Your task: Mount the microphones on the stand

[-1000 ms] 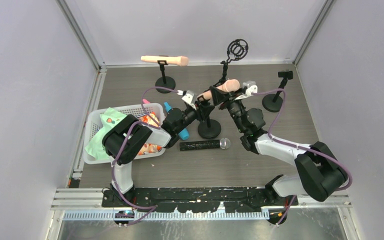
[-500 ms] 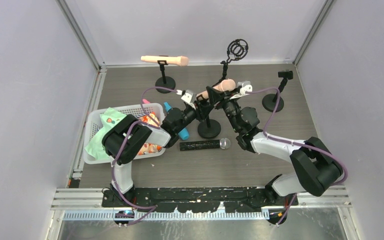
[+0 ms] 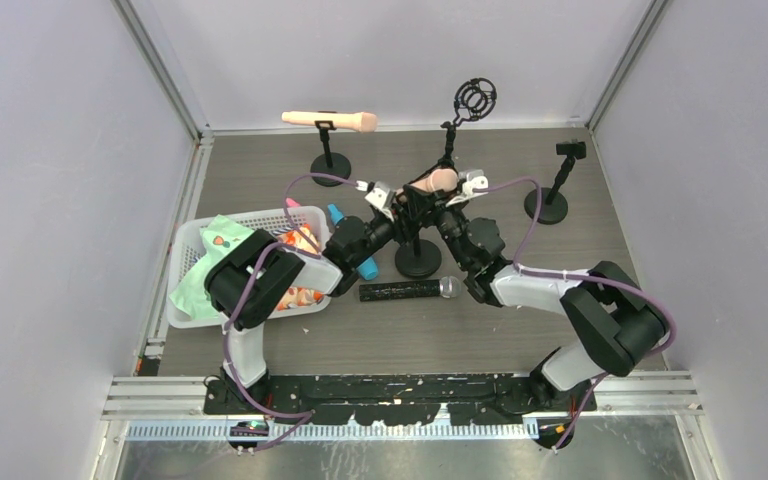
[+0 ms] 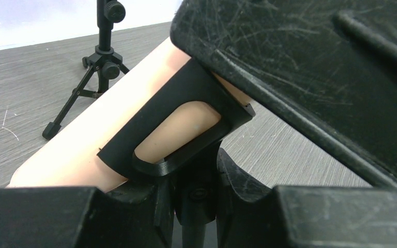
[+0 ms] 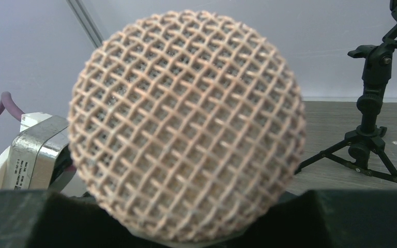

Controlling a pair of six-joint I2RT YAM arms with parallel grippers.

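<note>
Left jaws clamped the black round-based stand, right jaws gripped the peach-beige mesh-headed microphone; skewed pushing could unseat it.

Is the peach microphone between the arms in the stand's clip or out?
In: the left wrist view shows the peach microphone running through the black clip on top of the stand.

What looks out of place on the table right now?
Nothing looks spilled or damaged. The black microphone lies flat on the table in front of the centre stand, and the blue microphone lies beside the basket, partly under the left arm. The peach microphone sits tilted in the stand's clip.
</note>
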